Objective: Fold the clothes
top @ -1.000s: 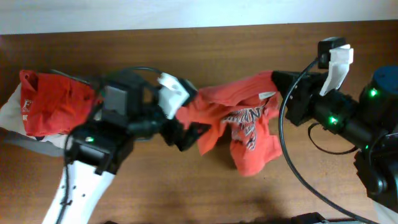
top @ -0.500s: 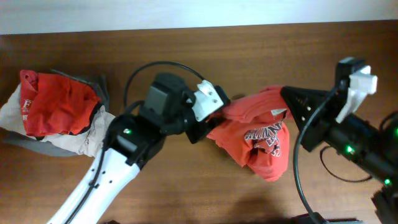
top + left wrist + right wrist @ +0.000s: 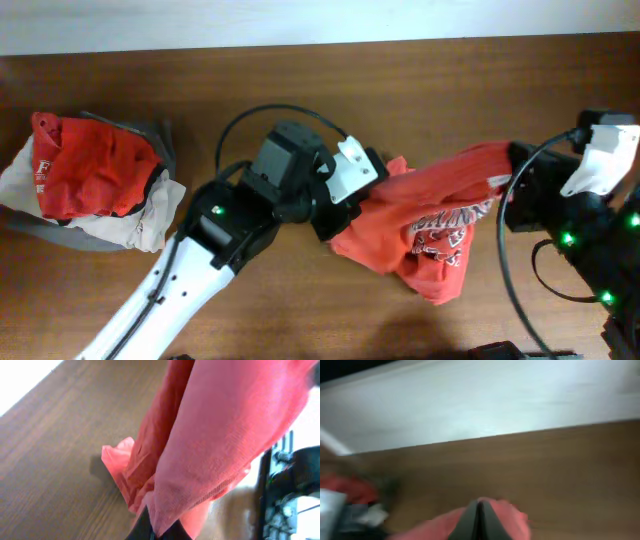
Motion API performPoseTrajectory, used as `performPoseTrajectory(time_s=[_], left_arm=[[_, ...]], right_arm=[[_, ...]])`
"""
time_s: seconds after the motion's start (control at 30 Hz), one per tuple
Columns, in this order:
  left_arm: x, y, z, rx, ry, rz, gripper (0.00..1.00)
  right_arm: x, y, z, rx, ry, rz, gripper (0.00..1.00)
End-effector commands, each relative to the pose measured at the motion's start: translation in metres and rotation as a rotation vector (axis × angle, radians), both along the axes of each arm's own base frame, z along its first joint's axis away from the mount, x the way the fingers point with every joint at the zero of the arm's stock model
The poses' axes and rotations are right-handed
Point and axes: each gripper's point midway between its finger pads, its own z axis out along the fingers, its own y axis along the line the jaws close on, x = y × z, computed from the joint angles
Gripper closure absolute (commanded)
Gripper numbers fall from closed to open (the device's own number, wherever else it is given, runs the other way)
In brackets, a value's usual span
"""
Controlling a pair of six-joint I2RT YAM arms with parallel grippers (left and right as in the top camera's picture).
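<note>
Orange-red T-shirt (image 3: 440,235) stretched above wooden table (image 3: 420,90); left claw (image 3: 343,212) and right claw (image 3: 514,188) each clamped on it.

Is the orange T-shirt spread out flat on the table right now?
No, the T-shirt is bunched up and stretched between the left gripper and the right gripper.

An even orange-red is being shown by the crumpled orange-red cotton T-shirt (image 3: 385,228), and a navy-and-white lettered print (image 3: 440,226) is being displayed on it (too creased to read). Streaked grain is being shown by the brown wooden table (image 3: 420,90). Bright red is being shown atop the heaped red, white and grey cloth pile (image 3: 90,165).
</note>
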Motion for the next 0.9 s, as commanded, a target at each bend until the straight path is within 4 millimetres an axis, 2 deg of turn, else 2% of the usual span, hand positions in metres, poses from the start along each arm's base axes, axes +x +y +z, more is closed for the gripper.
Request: performPoseTrajectory(time_s=[0.0,0.03,0.1,0.17,0.27,0.33,0.43,0.53,0.57,0.63,0.8,0.87], left_arm=[[-0.022,-0.01,0.07,-0.16,0.003,-0.02,0.99],[-0.03,-0.015,0.085,-0.186,-0.006,-0.037,0.99],[-0.04,-0.022,0.101,-0.212,-0.026,-0.062,0.99],[-0.054,-0.033,0.119,-0.235,-0.065,-0.077,0.99],[-0.062,-0.047,0.127,-0.232,-0.111,-0.052,1.0],[-0.063,-0.052,0.125,-0.214,-0.135,-0.026,0.99],[-0.059,-0.056,0.122,-0.191,-0.161,0.011,1.0],[-0.048,-0.053,0.125,-0.178,-0.196,0.06,1.0],[-0.042,-0.049,0.126,-0.167,-0.217,0.099,1.0],[-0.03,-0.04,0.131,-0.141,-0.279,0.161,1.0],[-0.001,-0.01,0.15,-0.055,-0.449,0.332,1.0],[0.007,0.001,0.16,-0.03,-0.502,0.391,1.0]], right_arm=[[-0.001,-0.048,0.01,-0.067,-0.032,-0.25,0.94],[0.0,-0.056,0.008,-0.074,-0.02,-0.286,0.94],[0.002,-0.069,0.003,-0.073,0.006,-0.343,0.94],[0.005,-0.093,-0.009,-0.048,0.066,-0.453,0.94],[0.007,-0.121,-0.019,-0.027,0.142,-0.558,0.95],[0.009,-0.13,-0.02,0.009,0.187,-0.564,0.96],[0.019,-0.123,-0.02,0.068,0.234,-0.471,0.96],[0.03,-0.098,-0.024,0.098,0.264,-0.294,0.94],[0.031,-0.09,-0.027,0.111,0.28,-0.244,0.9],[0.033,-0.075,-0.039,0.139,0.334,-0.151,0.82],[0.036,-0.06,-0.082,0.221,0.531,-0.052,0.64],[0.038,-0.047,-0.097,0.271,0.588,0.039,0.56]])
